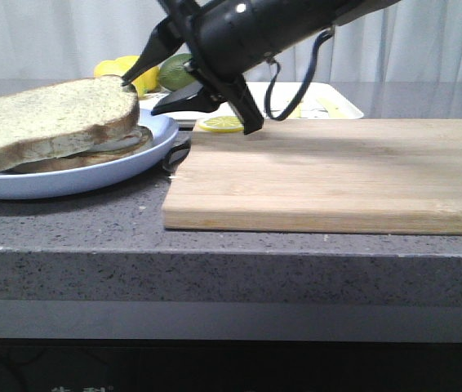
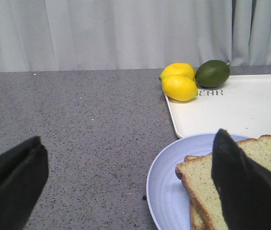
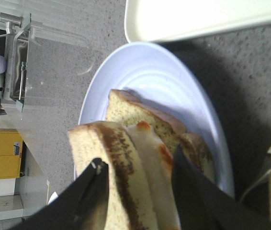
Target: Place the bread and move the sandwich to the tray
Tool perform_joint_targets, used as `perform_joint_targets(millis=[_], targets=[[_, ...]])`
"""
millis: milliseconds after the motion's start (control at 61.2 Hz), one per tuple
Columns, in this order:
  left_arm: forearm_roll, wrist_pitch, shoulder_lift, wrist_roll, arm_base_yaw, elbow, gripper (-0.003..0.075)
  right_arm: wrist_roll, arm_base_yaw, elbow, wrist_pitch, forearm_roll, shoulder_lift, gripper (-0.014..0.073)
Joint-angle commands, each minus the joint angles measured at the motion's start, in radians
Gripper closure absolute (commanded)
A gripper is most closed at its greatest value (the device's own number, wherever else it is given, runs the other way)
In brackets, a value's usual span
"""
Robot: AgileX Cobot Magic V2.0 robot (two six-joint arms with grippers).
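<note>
The bread (image 1: 51, 118) lies flat on top of the sandwich, over the egg (image 3: 150, 153) and the lower slice (image 3: 135, 115), on the round pale blue plate (image 1: 68, 181). My right gripper (image 1: 143, 94) reaches in from the right, open. Its jaws straddle the stack's near edge (image 3: 136, 158), one fingertip (image 1: 127, 80) at the bread's top corner and the other low by the plate rim. My left gripper (image 2: 126, 184) is wide open over the bare counter beside the plate (image 2: 166, 187), holding nothing. The white tray (image 1: 337, 102) sits behind the plate and board.
A light wooden cutting board (image 1: 337, 171) fills the right of the counter, a small gap away from the plate's side. A lemon slice (image 1: 220, 124) lies at its back edge. Two lemons (image 2: 179, 87) and a lime (image 2: 212, 73) rest at the tray's far corner. A curtain hangs behind.
</note>
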Motion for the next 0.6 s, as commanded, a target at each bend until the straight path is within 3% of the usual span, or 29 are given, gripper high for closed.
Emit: perform_joint_targets(millis=[0,98,343,588], targets=[[-0.006,-0.081,0.002,-0.001,0.001,-0.036,0.0048,-0.014,-0.034,-0.034,0.046,0.008,-0.104,0.0248],[-0.006,-0.081,0.002,-0.001,0.001,-0.036,0.0048,-0.014,-0.061,-0.034,0.046,-0.056,-0.173,0.0296],[-0.006,-0.081,0.002,-0.001,0.001,-0.036,0.0048,-0.014,-0.144,-0.034,0.193,-0.378,-0.346,0.0673],[-0.006,-0.081,0.002,-0.001,0.001,-0.036,0.0048,-0.007,-0.265,-0.034,0.369,-0.635,-0.47,0.0655]])
